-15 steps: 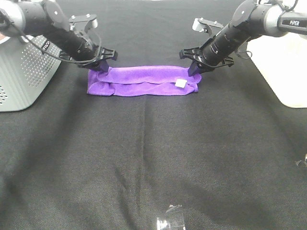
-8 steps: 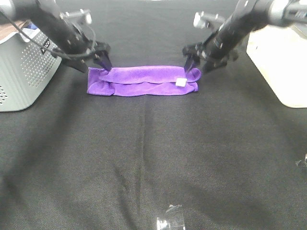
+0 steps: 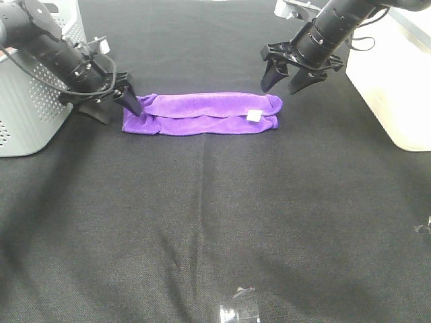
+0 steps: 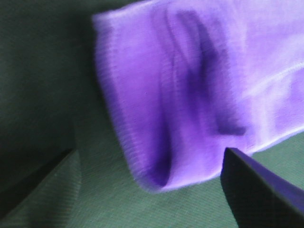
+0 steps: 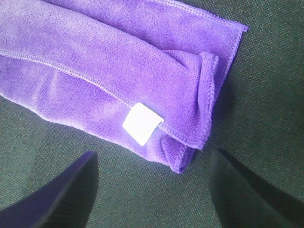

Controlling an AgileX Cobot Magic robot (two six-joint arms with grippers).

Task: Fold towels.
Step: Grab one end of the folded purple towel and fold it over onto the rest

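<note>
Towel [image 3: 202, 114]: purple, folded into a long narrow band, lying flat on the black table cover [image 3: 202, 222] toward its far side, running left to right between the two arms.
Tag [image 3: 253, 116]: small white square on top of the band near its right end, sitting on the hemmed edge of the upper layer in the right wrist view [image 5: 141, 123].
Left gripper [image 3: 118, 110]: spread apart and holding nothing, low at the towel's left end. The left wrist view [image 4: 149, 152] shows the rounded fold of that end lying between the two dark fingers.
Right gripper [image 3: 279, 89]: released and empty, raised clear of the cloth just behind its right end. In its own camera [image 5: 154, 153] the tagged corner lies between and beyond the fingers.
Surroundings: grey perforated basket [image 3: 27, 114] left of the left arm; white bin [image 3: 397, 87] at the right edge.
Hard to make out: the left wrist picture is blurred, so whether the near finger [image 3: 133, 104] touches the towel cannot be told. Basket and bin are cut off by the frame. A small clear scrap [image 3: 239, 311] lies at the near edge, its nature unclear.
</note>
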